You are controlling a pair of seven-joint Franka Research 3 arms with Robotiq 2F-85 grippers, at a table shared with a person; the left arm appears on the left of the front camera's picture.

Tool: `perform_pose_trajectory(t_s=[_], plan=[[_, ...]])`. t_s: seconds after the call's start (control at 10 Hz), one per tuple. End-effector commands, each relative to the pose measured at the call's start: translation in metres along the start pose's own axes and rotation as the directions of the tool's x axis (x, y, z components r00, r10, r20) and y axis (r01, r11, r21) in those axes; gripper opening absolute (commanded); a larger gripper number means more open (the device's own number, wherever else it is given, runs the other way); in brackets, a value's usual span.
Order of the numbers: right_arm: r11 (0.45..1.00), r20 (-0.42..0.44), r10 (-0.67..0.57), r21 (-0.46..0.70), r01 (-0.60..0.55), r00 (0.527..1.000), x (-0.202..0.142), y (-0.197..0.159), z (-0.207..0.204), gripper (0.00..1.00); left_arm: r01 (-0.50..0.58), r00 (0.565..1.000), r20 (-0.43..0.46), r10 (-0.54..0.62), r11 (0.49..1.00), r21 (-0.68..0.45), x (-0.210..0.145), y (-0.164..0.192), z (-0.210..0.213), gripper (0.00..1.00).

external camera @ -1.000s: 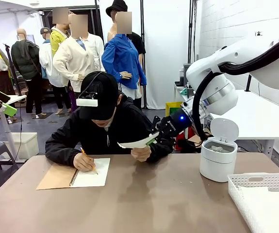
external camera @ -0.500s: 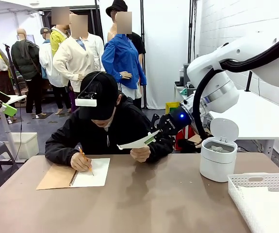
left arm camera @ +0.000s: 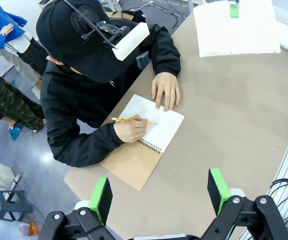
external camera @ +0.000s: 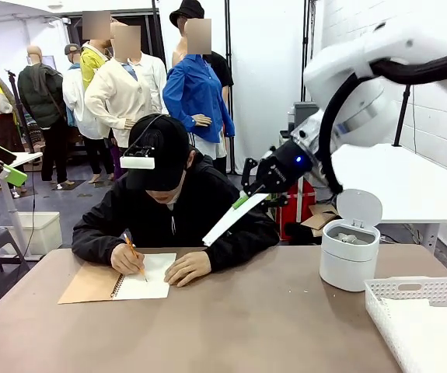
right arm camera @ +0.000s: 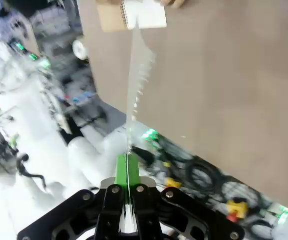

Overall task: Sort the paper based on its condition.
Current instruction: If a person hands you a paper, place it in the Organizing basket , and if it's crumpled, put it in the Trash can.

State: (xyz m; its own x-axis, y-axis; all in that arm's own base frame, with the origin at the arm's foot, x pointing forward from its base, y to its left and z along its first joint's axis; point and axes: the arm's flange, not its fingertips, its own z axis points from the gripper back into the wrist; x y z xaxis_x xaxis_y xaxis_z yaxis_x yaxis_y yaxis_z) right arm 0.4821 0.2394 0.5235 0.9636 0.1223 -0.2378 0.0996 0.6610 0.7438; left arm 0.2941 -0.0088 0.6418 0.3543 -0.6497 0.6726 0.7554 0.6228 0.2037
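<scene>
While the right gripper [external camera: 242,201] clamps a flat sheet [external camera: 228,221] aloft beside the person, sorting looks midway: that sheet has yet to reach the white basket [external camera: 410,289] (seemingly the spot for flat paper). Over the brown bench [external camera: 246,326] the left gripper [left arm camera: 159,186] hangs released; a cluttered, white-walled room lies behind.

Nothing legible: no text, label or number can be read. The notebook [left arm camera: 165,126] page, near the tabletop's [left arm camera: 234,110] far edge, looks blank, though faint pencil marks may be too small to tell.
</scene>
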Motion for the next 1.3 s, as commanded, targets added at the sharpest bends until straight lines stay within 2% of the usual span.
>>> perform_pose_trajectory(t_s=[0.0,0.2,0.3,0.5,0.6,0.7,0.8,1.1,1.2], plan=[[0.965,0.007,0.232,-0.129,-0.229,0.973,-0.043,0.001,0.023,0.0,-0.002,1.0,0.005,0.002,1.0,0.009,0.0,0.001,0.0,1.0],[0.909,0.031,0.363,-0.23,-0.346,0.931,-0.077,0.002,0.052,0.0,-0.002,1.0,0.005,0.002,1.0,0.009,0.0,0.001,0.0,1.0],[0.863,0.051,0.441,-0.296,-0.408,0.896,-0.093,-0.003,0.066,0.0,-0.002,1.0,0.005,0.002,1.0,0.009,0.0,0.001,0.0,1.0],[0.821,0.103,0.457,-0.431,-0.375,0.883,-0.107,-0.034,0.083,0.0,-0.002,1.0,0.005,0.002,1.0,0.009,0.0,0.001,0.0,1.0],[0.799,0.164,0.48,-0.488,-0.352,0.862,-0.112,-0.058,0.088,0.0,-0.002,1.0,0.005,0.002,1.0,0.009,0.0,0.001,0.0,1.0],[0.733,0.176,0.504,-0.605,-0.311,0.846,-0.12,-0.082,0.092,0.0,-0.002,1.0,0.005,0.002,1.0,0.009,0.0,0.001,0.0,1.0],[0.715,0.193,0.525,-0.629,-0.306,0.829,-0.129,-0.095,0.092,0.0,-0.002,1.0,0.005,0.002,1.0,0.009,0.0,0.001,0.0,1.0],[0.725,0.236,0.455,-0.658,-0.204,0.859,-0.155,-0.13,0.107,0.0,-0.002,1.0,0.005,0.002,1.0,0.009,0.0,0.001,0.0,1.0],[0.731,0.215,0.423,-0.656,-0.191,0.88,-0.159,-0.145,0.105,0.0,-0.002,1.0,0.005,0.002,1.0,0.009,0.0,0.001,0.0,1.0]])
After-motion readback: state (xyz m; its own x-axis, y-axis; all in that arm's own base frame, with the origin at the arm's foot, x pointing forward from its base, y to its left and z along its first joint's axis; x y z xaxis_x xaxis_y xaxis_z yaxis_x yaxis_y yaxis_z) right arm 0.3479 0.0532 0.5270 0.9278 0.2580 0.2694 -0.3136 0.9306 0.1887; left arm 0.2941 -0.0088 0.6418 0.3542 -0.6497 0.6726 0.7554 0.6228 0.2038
